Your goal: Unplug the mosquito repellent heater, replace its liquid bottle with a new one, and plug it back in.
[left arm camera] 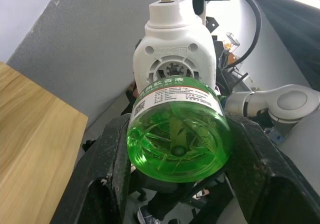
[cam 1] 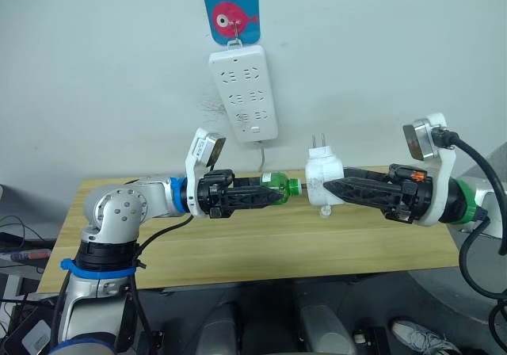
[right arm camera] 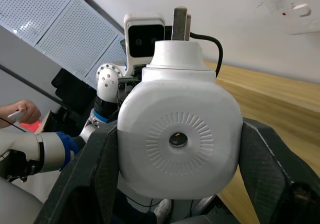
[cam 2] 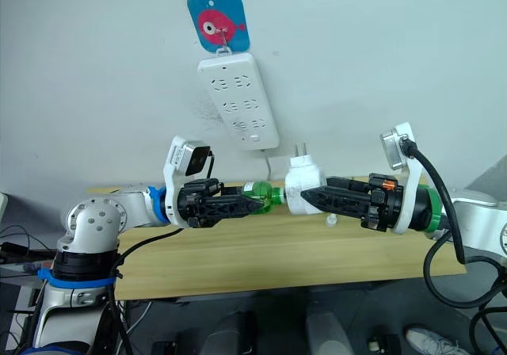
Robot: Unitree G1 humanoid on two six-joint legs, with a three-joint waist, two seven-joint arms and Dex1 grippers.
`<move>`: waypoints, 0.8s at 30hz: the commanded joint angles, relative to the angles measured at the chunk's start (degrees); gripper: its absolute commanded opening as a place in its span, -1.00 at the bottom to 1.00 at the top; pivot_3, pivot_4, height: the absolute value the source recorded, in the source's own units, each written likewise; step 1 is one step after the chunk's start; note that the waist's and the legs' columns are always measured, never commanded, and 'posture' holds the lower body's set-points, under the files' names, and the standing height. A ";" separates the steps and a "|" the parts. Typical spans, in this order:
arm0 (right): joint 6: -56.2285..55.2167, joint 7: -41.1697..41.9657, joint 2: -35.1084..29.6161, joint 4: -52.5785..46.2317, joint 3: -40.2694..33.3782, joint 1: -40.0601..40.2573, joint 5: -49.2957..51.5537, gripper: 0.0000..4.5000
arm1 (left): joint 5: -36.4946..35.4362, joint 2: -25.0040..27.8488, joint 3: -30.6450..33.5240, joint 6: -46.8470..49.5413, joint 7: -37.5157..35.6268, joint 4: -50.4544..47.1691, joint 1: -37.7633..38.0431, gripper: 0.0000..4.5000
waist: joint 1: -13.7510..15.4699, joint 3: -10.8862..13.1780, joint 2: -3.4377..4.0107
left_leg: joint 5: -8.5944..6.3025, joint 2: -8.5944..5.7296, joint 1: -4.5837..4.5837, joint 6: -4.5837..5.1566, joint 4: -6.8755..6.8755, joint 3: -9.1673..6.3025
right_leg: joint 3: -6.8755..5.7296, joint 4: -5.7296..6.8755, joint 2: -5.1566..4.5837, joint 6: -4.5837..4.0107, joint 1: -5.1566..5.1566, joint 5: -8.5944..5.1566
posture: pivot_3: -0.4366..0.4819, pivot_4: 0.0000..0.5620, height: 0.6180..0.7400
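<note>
The white mosquito repellent heater [cam 1: 323,174] is unplugged and held in the air over the wooden table, prongs up, with my right gripper [cam 1: 331,187] shut on it. A green liquid bottle [cam 1: 277,185] lies sideways in my left gripper [cam 1: 269,193], which is shut on it. Its green neck is just short of the heater's underside. In the left wrist view the bottle [left arm camera: 177,136] sits between the black fingers [left arm camera: 107,184] with the heater [left arm camera: 173,54] just beyond. The right wrist view shows the heater's vented face [right arm camera: 179,141].
A white power strip [cam 1: 244,92] hangs on the wall under a blue fish hook plate [cam 1: 231,13], its cord dropping behind the table [cam 1: 238,248]. A small clear object [cam 1: 325,210] lies on the table below the heater. A person's hand [right arm camera: 20,111] shows far off.
</note>
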 commanded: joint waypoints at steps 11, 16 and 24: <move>-1.12 -0.60 -0.37 -1.93 -0.18 0.61 2.93 0.31 | -2.71 -1.60 1.82 -0.55 1.59 -0.81 -1.24 0.02 | -0.01 0.00 0.00 | 0.00 0.00 0.00 0.00 0.01 0.00 | 0.00 0.01 0.00 0.00 0.00 0.00 | -0.52 -0.43 1.00; -0.73 0.27 -0.90 -1.44 -0.69 1.27 2.52 0.31 | -3.51 -0.08 1.63 0.39 0.55 -1.66 -1.00 0.02 | -0.01 -0.01 0.00 | 0.00 -0.01 0.00 0.00 0.01 0.00 | 0.00 0.01 0.00 0.00 0.00 0.00 | -0.51 -0.44 1.00; -0.61 0.84 -1.07 -1.55 -0.17 0.40 2.64 0.31 | -2.82 1.27 -0.47 0.15 -1.45 -3.34 -0.62 0.02 | -0.01 -0.02 0.00 | 0.00 -0.01 0.00 0.00 0.02 -0.01 | -0.01 0.02 0.00 0.00 0.00 0.00 | -0.51 -0.46 1.00</move>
